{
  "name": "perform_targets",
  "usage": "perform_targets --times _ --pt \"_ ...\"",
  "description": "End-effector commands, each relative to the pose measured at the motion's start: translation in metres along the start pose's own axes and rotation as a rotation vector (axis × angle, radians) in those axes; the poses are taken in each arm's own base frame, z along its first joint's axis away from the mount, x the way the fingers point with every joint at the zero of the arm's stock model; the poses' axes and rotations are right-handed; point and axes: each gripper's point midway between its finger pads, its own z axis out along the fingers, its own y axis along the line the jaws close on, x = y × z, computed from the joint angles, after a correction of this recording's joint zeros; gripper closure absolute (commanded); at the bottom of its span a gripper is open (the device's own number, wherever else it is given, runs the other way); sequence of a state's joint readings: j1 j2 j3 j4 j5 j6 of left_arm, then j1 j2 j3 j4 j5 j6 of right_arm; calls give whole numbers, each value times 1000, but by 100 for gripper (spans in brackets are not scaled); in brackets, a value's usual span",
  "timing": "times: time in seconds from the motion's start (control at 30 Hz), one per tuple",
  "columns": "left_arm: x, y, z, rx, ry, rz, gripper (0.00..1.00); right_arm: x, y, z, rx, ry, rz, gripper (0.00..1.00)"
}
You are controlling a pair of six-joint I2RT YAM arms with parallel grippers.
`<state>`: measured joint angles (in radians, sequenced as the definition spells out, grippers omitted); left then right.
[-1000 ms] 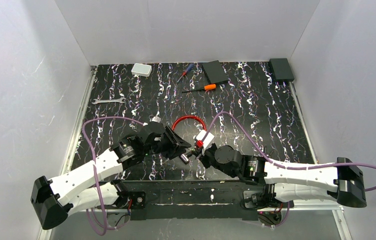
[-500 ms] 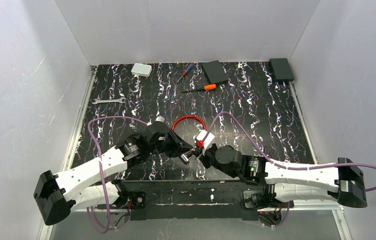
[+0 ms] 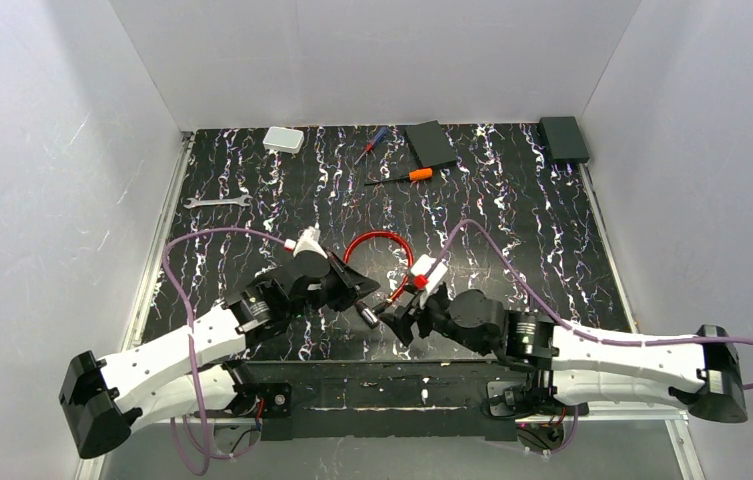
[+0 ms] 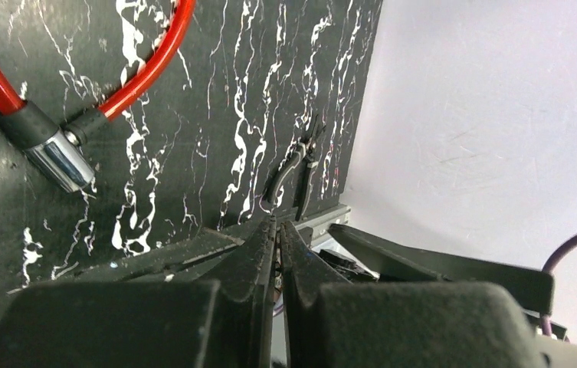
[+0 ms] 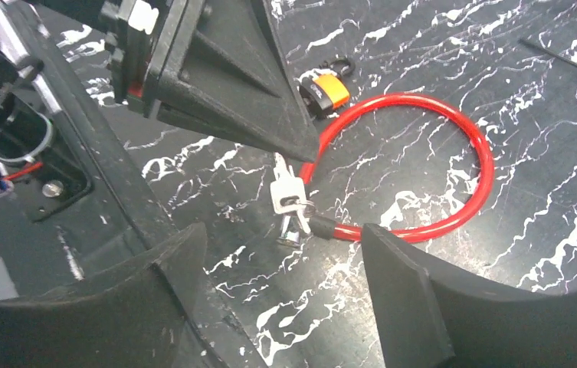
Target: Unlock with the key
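The red cable [image 3: 382, 237] lies looped mid-mat, its chrome lock end [image 5: 293, 230] nearest the arms. A small orange-and-black padlock [image 5: 323, 92] rests on the mat beside the loop, free of both grippers. My left gripper [image 5: 304, 149] is shut, its tips at silvery keys on a ring [image 5: 283, 192], well above the lock end. Whether the tips pinch those keys I cannot tell. In the left wrist view the left gripper [image 4: 278, 222] shows nothing between its fingers. My right gripper [image 5: 281, 238] stands open in the air by the keys, touching nothing.
At the back lie a silver wrench [image 3: 216, 202], an orange-handled screwdriver [image 3: 407, 176], a small red-and-blue screwdriver [image 3: 372, 145], a white box [image 3: 283, 139], a black pad [image 3: 432, 143] and a black box [image 3: 563, 138]. White walls close three sides.
The right gripper has gone from shut to open and drawn back slightly. The left gripper has closed fully at the keys, and its wrist has shifted a little.
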<state>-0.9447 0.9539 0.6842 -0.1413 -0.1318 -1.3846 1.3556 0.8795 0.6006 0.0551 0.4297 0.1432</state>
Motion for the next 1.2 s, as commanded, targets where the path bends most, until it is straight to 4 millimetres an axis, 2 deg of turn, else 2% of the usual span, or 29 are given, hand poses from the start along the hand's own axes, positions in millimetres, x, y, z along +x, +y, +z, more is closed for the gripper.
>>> perform_targets --times 0.0,0.1,0.23,0.4,0.63,0.83,1.03,1.17 --pt "-19 -11 -12 67 -100 84 100 -48 14 -22 -91 -132 147 12" --pt "-22 -18 -19 111 -115 128 100 -66 20 -33 -142 -184 213 9" --pt "-23 -36 -32 208 -115 213 100 -81 23 -34 -162 -180 285 10" --pt "-22 -60 -60 343 -118 361 100 -112 47 -30 -324 -139 358 19" --pt "-28 -69 -92 361 -131 468 100 -138 46 -27 -416 -135 460 31" --pt "-24 -79 -102 398 -106 481 100 -138 57 -23 -488 -130 474 34" --pt "-23 -85 -108 431 -102 465 100 -133 60 -19 -512 -132 489 48" --pt "-21 -88 -110 452 -97 456 100 -132 58 -17 -498 -131 491 50"
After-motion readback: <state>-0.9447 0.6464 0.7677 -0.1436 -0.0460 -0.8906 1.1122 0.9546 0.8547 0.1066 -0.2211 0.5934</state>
